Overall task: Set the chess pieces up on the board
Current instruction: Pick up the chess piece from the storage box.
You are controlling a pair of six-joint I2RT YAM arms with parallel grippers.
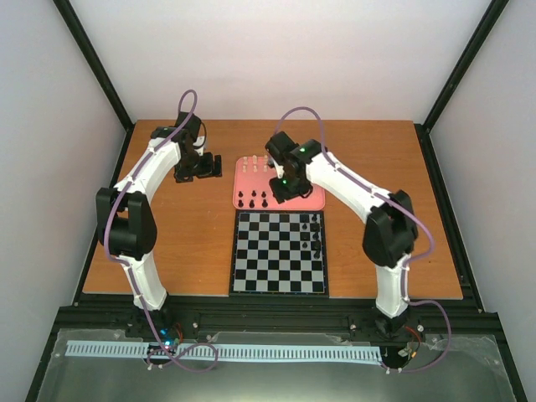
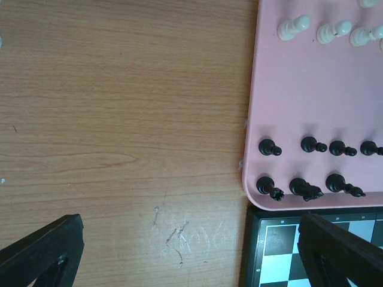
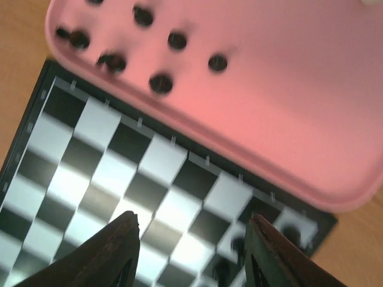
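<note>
Now your right gripper [image 3: 191, 222] hovers wide and empty where the board [image 3: 78, 173] meets the pink tray [image 3: 269, 119]; your left gripper [image 2: 190, 226] gapes too. Next, close on one black piece [image 3: 160, 84] on that tray, alone.

Wooden table [image 1: 184, 251]: board [image 1: 268, 255], pink tray [image 1: 249, 180] just beside it.
</note>
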